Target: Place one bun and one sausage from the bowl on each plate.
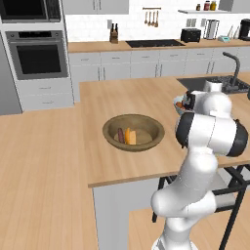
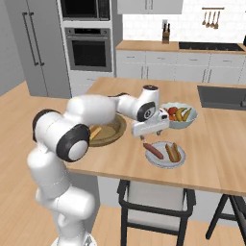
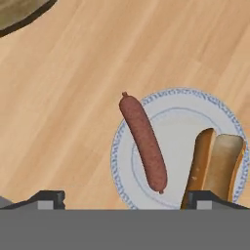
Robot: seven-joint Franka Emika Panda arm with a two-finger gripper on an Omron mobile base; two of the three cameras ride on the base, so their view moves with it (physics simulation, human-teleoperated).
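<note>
Kitchen island bench: my end effector (image 2: 144, 138) hangs spread and empty over the plate (image 3: 176, 117); the bowl's (image 1: 133, 132) remaining sausage (image 1: 120, 135) looks firm, slick—pinch mid-length.

Reddish-brown sausage (image 3: 143, 142), golden-tan bun (image 3: 215, 166), pale plate (image 3: 171, 122) with blue speckled rim, brown wooden bowl (image 1: 134, 132)

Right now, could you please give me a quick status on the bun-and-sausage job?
Pincer open, empty, above plate. Plate holds sausage and bun. Bowl has one of each left. Nothing in the way.
</note>
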